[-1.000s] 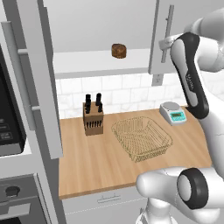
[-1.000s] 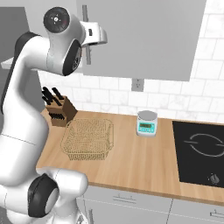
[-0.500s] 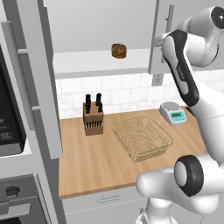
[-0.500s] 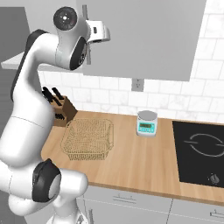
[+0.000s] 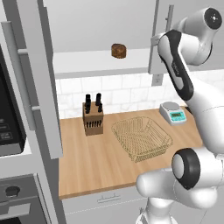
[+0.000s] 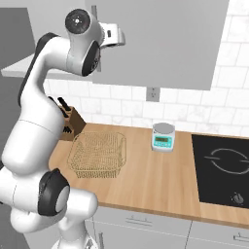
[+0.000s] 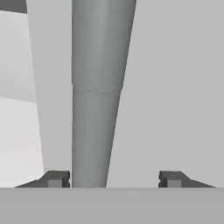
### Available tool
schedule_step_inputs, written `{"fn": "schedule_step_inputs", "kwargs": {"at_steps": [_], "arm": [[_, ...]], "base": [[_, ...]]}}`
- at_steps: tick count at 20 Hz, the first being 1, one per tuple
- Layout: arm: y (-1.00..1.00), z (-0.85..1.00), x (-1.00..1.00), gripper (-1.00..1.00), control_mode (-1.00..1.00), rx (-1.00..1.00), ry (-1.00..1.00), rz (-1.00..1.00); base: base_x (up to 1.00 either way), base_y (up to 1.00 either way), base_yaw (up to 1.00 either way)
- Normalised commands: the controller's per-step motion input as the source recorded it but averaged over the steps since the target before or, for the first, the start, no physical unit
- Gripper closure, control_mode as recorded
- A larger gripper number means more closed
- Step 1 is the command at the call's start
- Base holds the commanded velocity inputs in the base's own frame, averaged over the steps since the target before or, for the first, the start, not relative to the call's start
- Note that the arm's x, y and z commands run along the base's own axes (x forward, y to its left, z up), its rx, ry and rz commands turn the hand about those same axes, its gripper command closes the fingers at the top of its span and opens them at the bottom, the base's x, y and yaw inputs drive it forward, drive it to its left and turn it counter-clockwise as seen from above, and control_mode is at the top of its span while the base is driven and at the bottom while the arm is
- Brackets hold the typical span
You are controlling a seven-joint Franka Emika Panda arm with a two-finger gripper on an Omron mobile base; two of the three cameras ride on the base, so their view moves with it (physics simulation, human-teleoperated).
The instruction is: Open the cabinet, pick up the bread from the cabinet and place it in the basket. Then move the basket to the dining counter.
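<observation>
Cabinet handle (image 7: 97, 96) between the spread, unclenched fingers (image 7: 56, 179), beside one tip.

No readable text, brand, number or sign is found anywhere in these views. A lit green display is carried by the small kitchen scale (image 5: 173, 113), but its characters are too small to be made out. Pale markings on the dark appliance panel (image 5: 8, 127) are likewise blurred beyond reading.

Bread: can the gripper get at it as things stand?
Probably yes, after a swing left. The left door stands open and the bread sits exposed on the shelf. The gripper is at the right door's handle, fingers astride the bar, so it must back off first.
</observation>
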Motion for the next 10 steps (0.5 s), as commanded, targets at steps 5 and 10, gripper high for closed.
{"fn": "schedule_step_inputs", "kwargs": {"at_steps": [5, 10], "arm": [[-0.14, -0.69, 0.34, 1.0, -1.0, 0.0, -0.26, -0.01], [-0.97, -0.32, -0.08, 1.0, -1.0, 0.02, -0.12, -0.02]], "base": [[0.0, 0.0, 0.0], [0.0, 0.0, 0.0]]}}
